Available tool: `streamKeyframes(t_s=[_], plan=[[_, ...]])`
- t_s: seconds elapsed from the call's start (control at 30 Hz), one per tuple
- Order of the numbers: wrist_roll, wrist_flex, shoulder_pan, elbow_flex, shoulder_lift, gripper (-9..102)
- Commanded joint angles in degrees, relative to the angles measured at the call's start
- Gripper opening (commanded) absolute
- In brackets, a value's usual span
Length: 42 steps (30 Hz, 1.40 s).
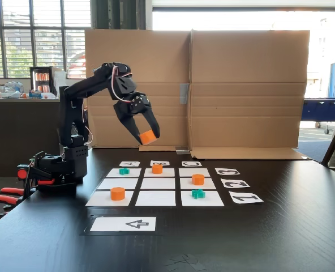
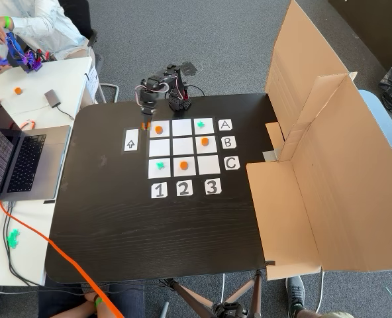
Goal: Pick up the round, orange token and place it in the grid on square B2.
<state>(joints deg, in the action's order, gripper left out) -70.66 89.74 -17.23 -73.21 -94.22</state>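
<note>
My gripper hangs in the air in a fixed view, shut on a round orange token, above the back left part of the grid. From above, the gripper and the held token sit just off the grid's A1 corner. Square B2 is bare white paper. Three more orange tokens lie on A1, B3 and C2.
Teal cross pieces lie on A3 and C1. An arrow card lies in front of the grid. A folded cardboard wall stands behind it. The arm's base is clamped at the left. A laptop sits on the neighbouring desk.
</note>
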Motion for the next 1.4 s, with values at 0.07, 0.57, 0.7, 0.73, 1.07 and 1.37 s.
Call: streamKeyframes(t_s=[0.07,0.57,0.7,0.73,1.07,1.37], plan=[[-2.46,0.35,8.7,-4.48,-2.55,-1],[-3.6,0.18,13.97,-10.46,14.24,-1],[-4.83,0.18,16.61,-8.79,18.54,-1],[-5.01,0.09,17.05,-8.09,19.78,-1],[-5.8,0.09,19.25,-0.09,29.53,-1],[-5.98,-0.26,20.65,3.25,33.05,-1]])
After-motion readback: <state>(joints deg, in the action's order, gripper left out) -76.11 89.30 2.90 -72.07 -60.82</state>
